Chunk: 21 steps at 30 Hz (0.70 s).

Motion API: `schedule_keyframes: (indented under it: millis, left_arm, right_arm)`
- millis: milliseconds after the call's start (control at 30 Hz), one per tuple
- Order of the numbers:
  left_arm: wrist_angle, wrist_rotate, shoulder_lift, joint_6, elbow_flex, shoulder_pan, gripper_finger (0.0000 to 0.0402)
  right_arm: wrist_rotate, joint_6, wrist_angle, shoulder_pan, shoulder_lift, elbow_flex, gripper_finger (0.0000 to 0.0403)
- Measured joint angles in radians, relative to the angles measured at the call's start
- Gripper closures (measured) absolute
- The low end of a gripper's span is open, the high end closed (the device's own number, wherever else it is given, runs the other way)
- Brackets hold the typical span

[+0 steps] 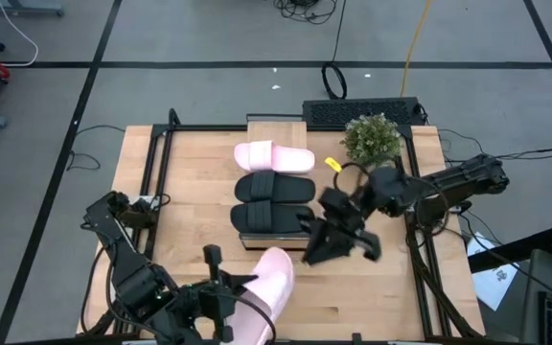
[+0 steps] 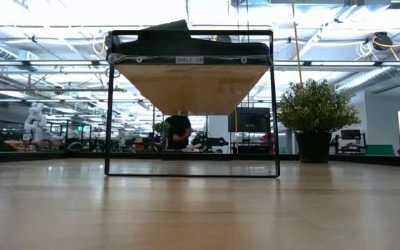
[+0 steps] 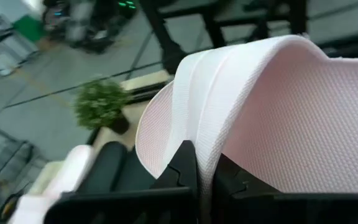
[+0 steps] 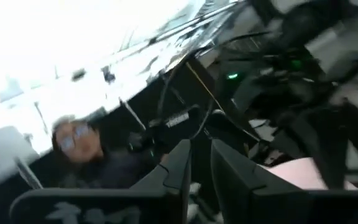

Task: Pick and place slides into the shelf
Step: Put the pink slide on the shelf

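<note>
A pale pink slide is held off the table near its near edge by my left gripper, which is shut on it. On the shelf lie three slides side by side: a pink one and two black ones, each resting on its sole on the plank. My right gripper hovers just right of the shelf's near end with only a narrow slit between its fingers, holding nothing. My left gripper pinches a curved edge of the pink slide between its two fingers; it looks like the strap's rim. The slide is lifted clear of the table and tilted, reaching from the gripper toward the shelf.
A potted plant stands at the table's far right, beside the shelf. A small yellow object lies near it. A keyboard sits beyond the far edge. A person shows in the room behind.
</note>
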Motion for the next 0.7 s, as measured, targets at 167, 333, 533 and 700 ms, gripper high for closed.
schedule_keyframes:
  millis: [167,333,533,700]
  left_arm:
    - [-0.030,-0.094,-0.019,-0.092,0.000,0.005,0.0401]
    - [-0.034,-0.185,-0.053,-0.133,0.001,0.031,0.0402]
    - [-0.055,-0.195,-0.081,-0.141,0.003,0.110,0.0402]
    - [-0.210,-0.192,-0.089,-0.212,0.003,0.195,0.0402]
  right_arm:
    - [0.109,-0.347,-0.058,0.063,-0.020,-0.002,0.0367]
    - [0.321,-0.644,-0.199,0.127,-0.049,-0.002,0.0388]
    - [0.463,-0.816,-0.244,0.159,-0.052,-0.003,0.0400]
    - [0.481,-0.910,-0.251,0.162,-0.065,-0.004,0.0401]
